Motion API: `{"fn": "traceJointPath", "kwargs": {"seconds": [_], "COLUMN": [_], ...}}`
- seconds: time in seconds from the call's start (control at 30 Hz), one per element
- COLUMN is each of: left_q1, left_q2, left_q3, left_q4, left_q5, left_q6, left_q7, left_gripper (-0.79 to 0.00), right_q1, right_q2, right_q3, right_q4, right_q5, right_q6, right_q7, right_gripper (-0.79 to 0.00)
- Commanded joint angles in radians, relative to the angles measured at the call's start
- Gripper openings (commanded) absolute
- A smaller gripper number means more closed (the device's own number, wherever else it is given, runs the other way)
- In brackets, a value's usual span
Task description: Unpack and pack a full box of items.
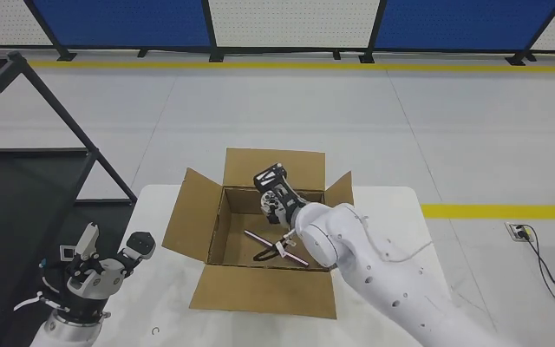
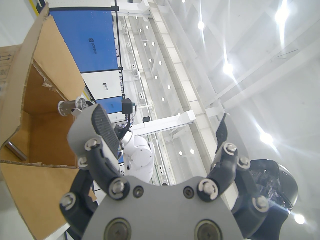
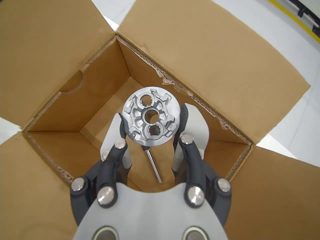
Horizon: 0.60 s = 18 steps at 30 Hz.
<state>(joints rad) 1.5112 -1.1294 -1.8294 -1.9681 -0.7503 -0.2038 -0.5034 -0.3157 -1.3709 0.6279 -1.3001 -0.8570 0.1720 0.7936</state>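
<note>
Looking from the top: right gripper (image 1: 276, 201) over the open box (image 1: 260, 299) at the centre of the table (image 1: 165, 282); left gripper (image 1: 114, 241) near-left, well apart. Left wrist: jaws spread, empty. Right wrist: jaws clamped on a metal disc (image 3: 162, 116) above the box floor, where a rod (image 3: 153, 163) lies.

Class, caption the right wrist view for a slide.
Right claw holds a metal disc over an open cardboard box containing a rod.

White table (image 1: 169, 291); open cardboard box (image 1: 260, 293) stands on it near middle, flaps spread outward.
</note>
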Motion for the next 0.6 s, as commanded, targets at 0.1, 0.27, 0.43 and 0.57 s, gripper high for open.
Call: {"fn": "traceJointPath", "kwargs": {"seconds": [0.1, 0.27, 0.43, 0.57], "left_q1": [0.0, 0.0, 0.0, 0.0], "left_q2": [0.0, 0.0, 0.0, 0.0], "left_q3": [0.0, 0.0, 0.0, 0.0], "left_q4": [0.0, 0.0, 0.0, 0.0], "left_q5": [0.0, 0.0, 0.0, 0.0], "left_q6": [0.0, 0.0, 0.0, 0.0], "left_q7": [0.0, 0.0, 0.0, 0.0], "left_gripper": [0.0, 0.0, 0.0, 0.0], "right_q1": [0.0, 0.0, -0.004, -0.016], "right_q2": [-0.001, -0.001, -0.001, -0.012], "right_q3": [0.0, 0.0, 0.001, 0.007], "right_q4": [0.001, 0.001, 0.002, 0.064], "right_q5": [0.005, 0.005, 0.005, 0.044], "right_q6": [-0.001, -0.001, -0.002, -0.045], "right_q7": [-0.002, -0.002, -0.007, -0.015], "right_gripper": [-0.785, -0.785, -0.785, -0.785]}}
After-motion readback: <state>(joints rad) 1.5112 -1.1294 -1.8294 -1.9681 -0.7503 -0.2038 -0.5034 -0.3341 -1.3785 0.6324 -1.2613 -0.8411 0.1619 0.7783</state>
